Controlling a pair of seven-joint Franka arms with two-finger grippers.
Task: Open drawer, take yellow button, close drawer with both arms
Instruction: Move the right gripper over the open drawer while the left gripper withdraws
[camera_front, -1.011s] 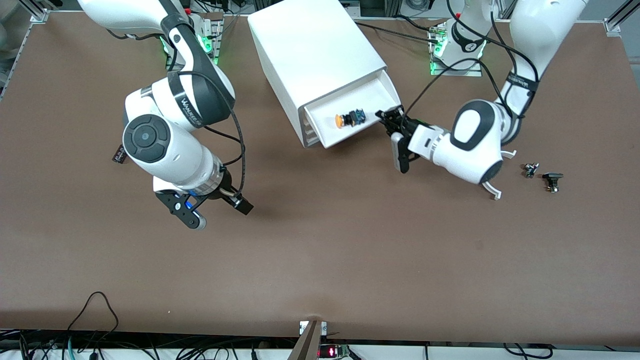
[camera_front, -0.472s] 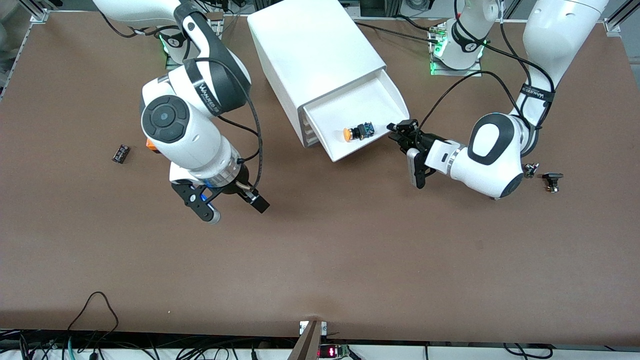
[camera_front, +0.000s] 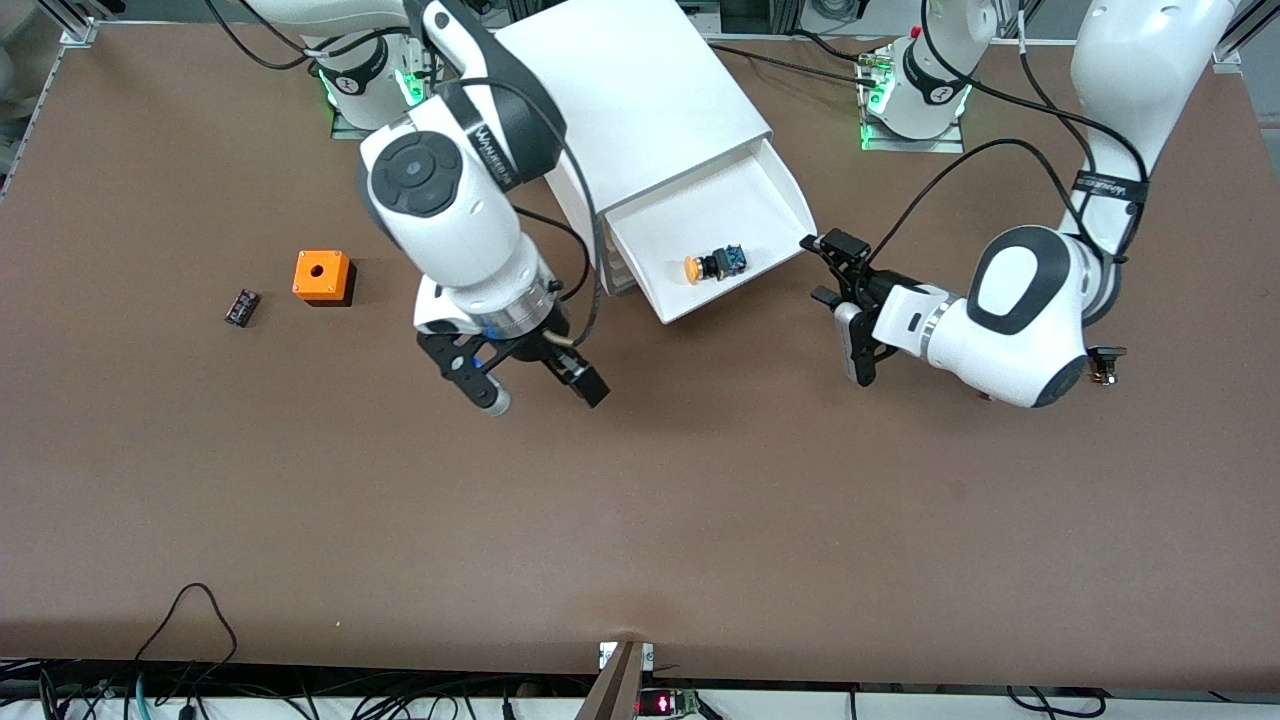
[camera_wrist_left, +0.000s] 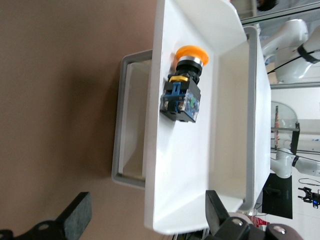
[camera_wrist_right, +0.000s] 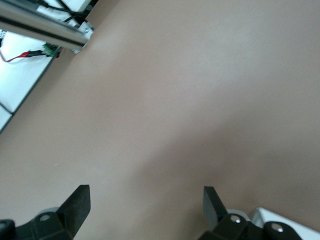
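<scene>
The top drawer (camera_front: 745, 195) of the white cabinet (camera_front: 630, 90) stands pulled out. The button (camera_front: 712, 263), with its orange cap and black-and-blue body, lies on its side in the drawer, near its front. My left gripper (camera_front: 822, 268) is open and empty, just off the drawer's front corner, toward the left arm's end. In the left wrist view the drawer (camera_wrist_left: 180, 165) and button (camera_wrist_left: 182, 90) lie ahead of the open left gripper (camera_wrist_left: 145, 220). My right gripper (camera_front: 538, 385) is open and empty over bare table near the cabinet's front. The right wrist view shows only table ahead of it (camera_wrist_right: 145, 210).
An orange cube with a round hole (camera_front: 321, 276) and a small black component (camera_front: 241, 306) lie toward the right arm's end. A small dark part (camera_front: 1104, 365) lies by the left arm's elbow. The compartment under the open drawer is open and empty.
The drawer has slid farther out. My left gripper has drawn back from its corner. My right arm has swung toward the cabinet, uncovering the orange cube.
</scene>
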